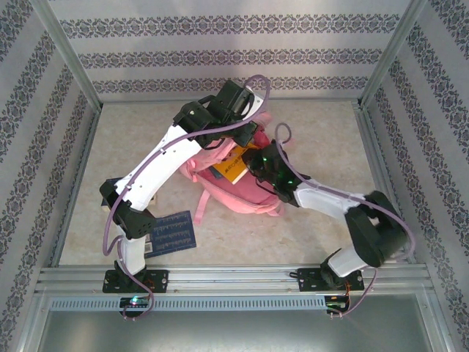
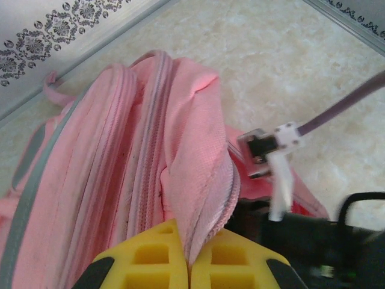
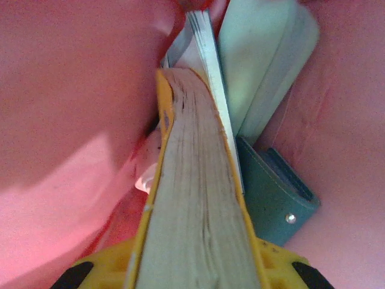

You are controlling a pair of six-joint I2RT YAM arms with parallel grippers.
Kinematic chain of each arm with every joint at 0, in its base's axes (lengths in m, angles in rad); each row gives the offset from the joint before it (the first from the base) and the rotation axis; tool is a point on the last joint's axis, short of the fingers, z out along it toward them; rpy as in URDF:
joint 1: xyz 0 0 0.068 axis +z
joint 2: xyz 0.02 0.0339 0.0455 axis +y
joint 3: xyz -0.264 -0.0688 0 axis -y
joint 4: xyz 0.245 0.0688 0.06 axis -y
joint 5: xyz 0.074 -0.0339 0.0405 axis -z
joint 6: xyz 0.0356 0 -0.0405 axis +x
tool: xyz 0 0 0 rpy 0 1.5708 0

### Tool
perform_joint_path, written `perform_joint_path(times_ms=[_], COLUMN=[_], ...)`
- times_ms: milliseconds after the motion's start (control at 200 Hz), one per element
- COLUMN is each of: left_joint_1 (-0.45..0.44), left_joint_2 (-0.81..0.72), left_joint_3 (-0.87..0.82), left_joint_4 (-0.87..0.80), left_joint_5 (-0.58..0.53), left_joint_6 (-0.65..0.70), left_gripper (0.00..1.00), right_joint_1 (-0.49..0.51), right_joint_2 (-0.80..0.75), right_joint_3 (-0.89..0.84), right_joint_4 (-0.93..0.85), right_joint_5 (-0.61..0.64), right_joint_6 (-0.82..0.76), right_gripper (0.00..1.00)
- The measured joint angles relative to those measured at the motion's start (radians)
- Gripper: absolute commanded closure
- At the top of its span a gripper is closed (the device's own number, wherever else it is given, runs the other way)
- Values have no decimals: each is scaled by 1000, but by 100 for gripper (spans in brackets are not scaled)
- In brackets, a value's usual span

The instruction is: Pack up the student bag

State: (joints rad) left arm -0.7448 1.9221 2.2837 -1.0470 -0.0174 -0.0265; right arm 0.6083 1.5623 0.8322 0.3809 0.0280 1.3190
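The student bag [image 1: 245, 194] is lying mid-table. The left gripper [image 2: 190, 253] is pinching its pink flap edge, while the right gripper [image 3: 192, 265] is clamping a yellow-covered book [image 3: 195, 198] inside the bag, beside a teal case [image 3: 271, 198].
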Motion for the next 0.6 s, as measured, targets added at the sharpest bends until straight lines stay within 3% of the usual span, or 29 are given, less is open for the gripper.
perform_joint_path(times_ms=[200, 600], left_joint_1=[1, 6], left_joint_2=[0, 0], left_joint_3=[0, 1], left_joint_4=[2, 44], left_joint_5=[26, 25], left_joint_6=[2, -5], left_gripper=[100, 100], right_joint_1=[11, -68], right_joint_2=[93, -101], right_joint_3=[51, -127], right_joint_4=[65, 108], right_joint_5=[60, 80], right_joint_6=[2, -1], right_gripper=[100, 100])
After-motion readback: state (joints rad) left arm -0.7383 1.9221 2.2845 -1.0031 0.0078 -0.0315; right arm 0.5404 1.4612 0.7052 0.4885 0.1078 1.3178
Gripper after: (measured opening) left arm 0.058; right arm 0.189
